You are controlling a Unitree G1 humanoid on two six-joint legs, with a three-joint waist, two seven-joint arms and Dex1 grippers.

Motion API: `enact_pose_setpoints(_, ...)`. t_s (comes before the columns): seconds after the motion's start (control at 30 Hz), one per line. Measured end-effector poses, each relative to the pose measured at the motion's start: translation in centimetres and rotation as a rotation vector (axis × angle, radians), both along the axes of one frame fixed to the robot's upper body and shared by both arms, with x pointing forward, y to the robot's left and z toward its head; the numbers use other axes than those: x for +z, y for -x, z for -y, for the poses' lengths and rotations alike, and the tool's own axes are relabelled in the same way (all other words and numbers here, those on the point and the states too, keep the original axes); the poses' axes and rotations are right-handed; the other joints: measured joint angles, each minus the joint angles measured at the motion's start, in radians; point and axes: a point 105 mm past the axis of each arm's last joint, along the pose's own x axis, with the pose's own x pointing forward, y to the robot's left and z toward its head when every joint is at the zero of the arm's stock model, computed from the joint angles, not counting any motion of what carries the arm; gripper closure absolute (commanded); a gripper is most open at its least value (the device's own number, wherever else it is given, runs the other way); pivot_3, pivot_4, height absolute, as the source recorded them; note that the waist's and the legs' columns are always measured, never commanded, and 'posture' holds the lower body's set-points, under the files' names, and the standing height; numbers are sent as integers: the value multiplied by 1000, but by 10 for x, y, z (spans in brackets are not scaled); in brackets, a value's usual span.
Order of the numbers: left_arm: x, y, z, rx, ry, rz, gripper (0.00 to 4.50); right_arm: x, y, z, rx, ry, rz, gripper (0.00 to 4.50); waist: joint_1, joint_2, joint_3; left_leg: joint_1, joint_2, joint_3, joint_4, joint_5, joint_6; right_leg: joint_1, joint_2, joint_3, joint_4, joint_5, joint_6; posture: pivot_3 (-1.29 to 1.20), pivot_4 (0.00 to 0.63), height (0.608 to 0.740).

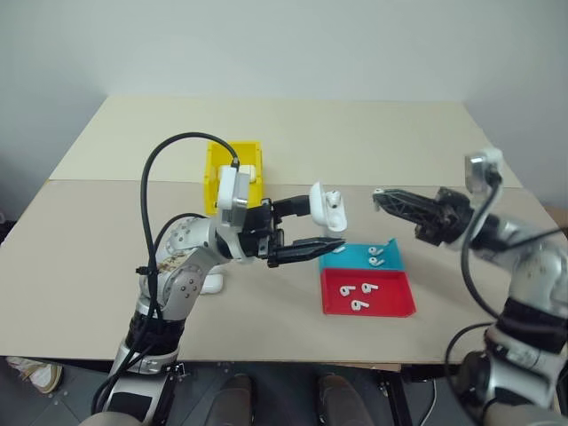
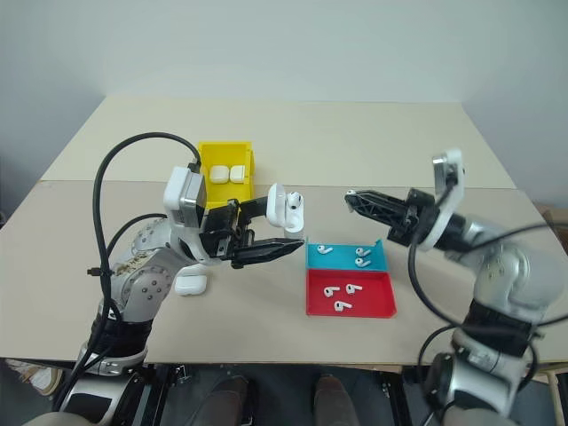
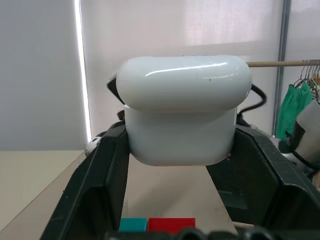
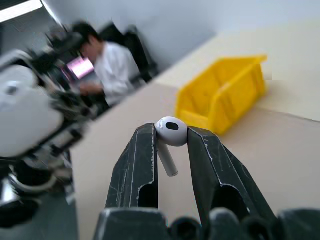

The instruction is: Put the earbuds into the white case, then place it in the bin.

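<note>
**benchrat:** White earbud point(image 4: 171, 131) pinched right at its head between the right claw point(image 1: 380, 197) tips, stem dangling loose. That's a tiny contact patch on glossy plastic, so I'd guess any wobble rolls it out and it bounces off the counter point(image 1: 373, 133).

**solderpaw:** Yeah, and the target's no easier. Left claw point(image 1: 330, 222) is clamped on the white case point(image 1: 327, 209), held up in the air with its lid flipped open, well apart from the right claw. If the bud arrives stem-sideways it probably jams on the rim or tips the case in the grip.

**benchrat:** A drop lands near the red tray point(image 1: 404, 306) and blue tray point(image 1: 394, 258), each with spare buds, easy to lose track.

**solderpaw:** Further back, the yellow bin point(image 2: 203, 177) already holds two cases, plus another case point(image 2: 191, 284) on the counter beside the left arm. Mix-ups seem possible.
</note>
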Motion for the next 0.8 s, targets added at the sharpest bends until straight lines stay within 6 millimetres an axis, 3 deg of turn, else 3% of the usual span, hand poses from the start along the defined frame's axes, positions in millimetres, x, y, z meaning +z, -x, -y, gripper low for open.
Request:
enact_pose_setpoints(0.2, 1, -1, 0, -4, -2, 3, 1737, 8, 26, -27, -9, -167, 68, 3827, -5, 1, 0, 1, 0, 0, 0, 0, 0, 0, 0, 0, 1, 0, 0, 0, 150, 740)
enact_pose_setpoints(0.4, 0, -2, 0, -3, -4, -3, 1737, 33, 40, -33, 2, -249, 173, 3827, -5, 1, 0, 0, 0, 0, 0, 0, 0, 0, 0, 0, 0, 0, 0, 0, 150, 740)
enact_pose_setpoints(0.57, -1, -3, -1, 0, -11, -6, 1737, 43, 49, -37, 39, -230, 203, 3827, -5, 1, 0, 0, 0, 1, 0, 0, 0, 0, 0, 0, -1, 0, 0, 0, 150, 740)
enact_pose_setpoints(0.8, -2, -5, -1, 8, -25, -17, 1737, 35, 60, -55, 105, -146, 179, 3827, -5, 0, 0, 0, 0, 1, 0, 0, 0, 0, 1, 0, -1, 0, 1, 0, 150, 740)
